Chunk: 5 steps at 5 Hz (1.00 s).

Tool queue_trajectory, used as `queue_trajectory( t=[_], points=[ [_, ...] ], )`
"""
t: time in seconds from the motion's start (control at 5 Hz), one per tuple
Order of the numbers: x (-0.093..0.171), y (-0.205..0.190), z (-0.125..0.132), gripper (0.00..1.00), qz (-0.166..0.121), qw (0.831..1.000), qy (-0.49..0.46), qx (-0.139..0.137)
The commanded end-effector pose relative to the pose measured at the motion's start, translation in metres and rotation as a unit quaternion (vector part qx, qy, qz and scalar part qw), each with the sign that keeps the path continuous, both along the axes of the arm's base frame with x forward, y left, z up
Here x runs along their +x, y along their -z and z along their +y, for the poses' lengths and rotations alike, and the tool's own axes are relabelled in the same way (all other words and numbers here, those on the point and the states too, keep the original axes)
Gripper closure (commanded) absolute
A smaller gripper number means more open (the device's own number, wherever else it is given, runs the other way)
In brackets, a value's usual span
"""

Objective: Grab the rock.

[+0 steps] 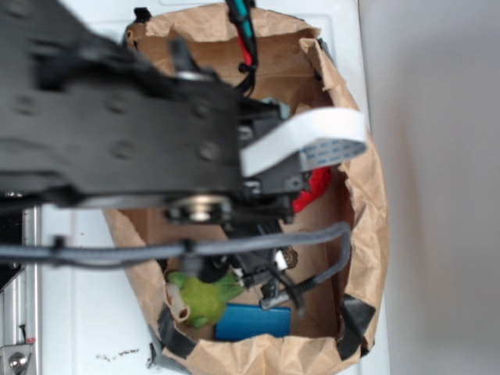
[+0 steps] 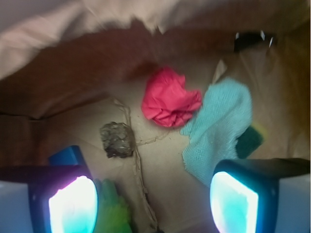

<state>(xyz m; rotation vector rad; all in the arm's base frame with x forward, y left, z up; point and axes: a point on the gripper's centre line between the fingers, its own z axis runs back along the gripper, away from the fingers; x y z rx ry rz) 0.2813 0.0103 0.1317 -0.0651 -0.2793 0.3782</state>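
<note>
The rock [image 2: 117,139] is a small dark, mottled lump lying on the brown paper floor, left of centre in the wrist view. My gripper [image 2: 153,206] hangs above the floor, nearer the camera than the rock, and stands open; its two glowing pads [image 2: 73,206] are wide apart with paper and part of the green toy between them. The rock lies ahead of the left pad, not touched. In the exterior view the black arm [image 1: 141,117] covers most of the bag, and a small brown lump that may be the rock [image 1: 289,256] peeks out beside it.
A red cloth wad [image 2: 170,97] lies beyond the rock to the right, next to a teal cloth [image 2: 221,126] and a dark green sponge [image 2: 250,141]. A fuzzy green toy [image 2: 114,208] and a blue block [image 2: 68,155] are by the left pad. Paper bag walls [image 1: 367,203] enclose everything.
</note>
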Motion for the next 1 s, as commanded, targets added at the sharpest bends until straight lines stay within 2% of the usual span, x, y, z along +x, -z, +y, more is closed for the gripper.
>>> queue_trajectory(
  t=[0.0,0.4,0.8],
  points=[
    [0.007,-0.018,0.007,0.00,-0.027,1.000,-0.006,0.004],
    [0.007,-0.018,0.007,0.00,-0.027,1.000,-0.006,0.004],
    [0.025,0.030,-0.009,0.00,-0.022,0.999,-0.047,0.001]
  ],
)
